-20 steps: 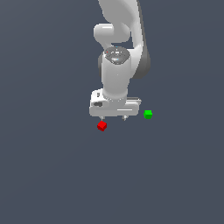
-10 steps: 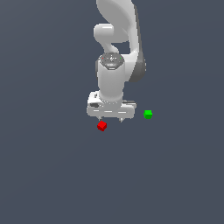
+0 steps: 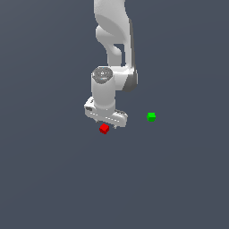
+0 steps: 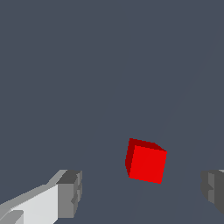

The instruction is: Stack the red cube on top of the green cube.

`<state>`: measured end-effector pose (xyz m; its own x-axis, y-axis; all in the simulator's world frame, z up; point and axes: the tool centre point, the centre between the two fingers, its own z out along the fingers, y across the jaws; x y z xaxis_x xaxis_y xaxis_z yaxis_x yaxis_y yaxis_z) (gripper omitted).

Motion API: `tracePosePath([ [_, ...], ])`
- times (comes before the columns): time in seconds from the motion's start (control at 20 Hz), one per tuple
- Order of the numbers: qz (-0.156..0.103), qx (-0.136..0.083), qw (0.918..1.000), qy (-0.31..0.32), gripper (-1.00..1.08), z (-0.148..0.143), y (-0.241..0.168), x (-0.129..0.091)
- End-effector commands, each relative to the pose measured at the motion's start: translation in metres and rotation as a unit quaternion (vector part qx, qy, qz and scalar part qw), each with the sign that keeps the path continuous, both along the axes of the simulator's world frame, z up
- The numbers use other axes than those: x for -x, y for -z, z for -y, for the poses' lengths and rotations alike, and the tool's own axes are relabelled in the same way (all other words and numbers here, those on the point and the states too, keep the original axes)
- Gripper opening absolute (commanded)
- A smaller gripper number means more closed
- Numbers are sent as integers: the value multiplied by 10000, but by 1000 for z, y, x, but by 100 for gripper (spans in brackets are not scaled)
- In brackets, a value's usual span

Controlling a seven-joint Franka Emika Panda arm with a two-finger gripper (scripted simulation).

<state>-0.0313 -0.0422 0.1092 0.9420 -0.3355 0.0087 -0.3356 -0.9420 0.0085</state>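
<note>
The surface [image 3: 49,179] is a plain, flat dark grey-blue expanse filling both views, with no walls or edges visible. The red cube [image 3: 104,129] rests on it just below the white pincer [image 3: 110,125], whose fingers [image 4: 70,192] stand spread wide with the cube in the gap, touching neither. The green cube [image 3: 151,116] sits on the surface well apart, toward the exterior view's right of the red cube.

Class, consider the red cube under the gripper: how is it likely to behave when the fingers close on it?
The red cube has flat faces, so it probably won't roll. It sits turned between the open fingers, so it may twist as they close. It looks rigid and tiny, likely light.
</note>
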Motion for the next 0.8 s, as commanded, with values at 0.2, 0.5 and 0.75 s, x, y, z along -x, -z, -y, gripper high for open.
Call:
tracePosePath([
  [0.2,-16,-35,9974,723,100,14,29,18],
  [0.5,-22,-52,9952,975,100,18,39,25],
  [0.75,-26,-53,9954,960,100,18,39,25],
])
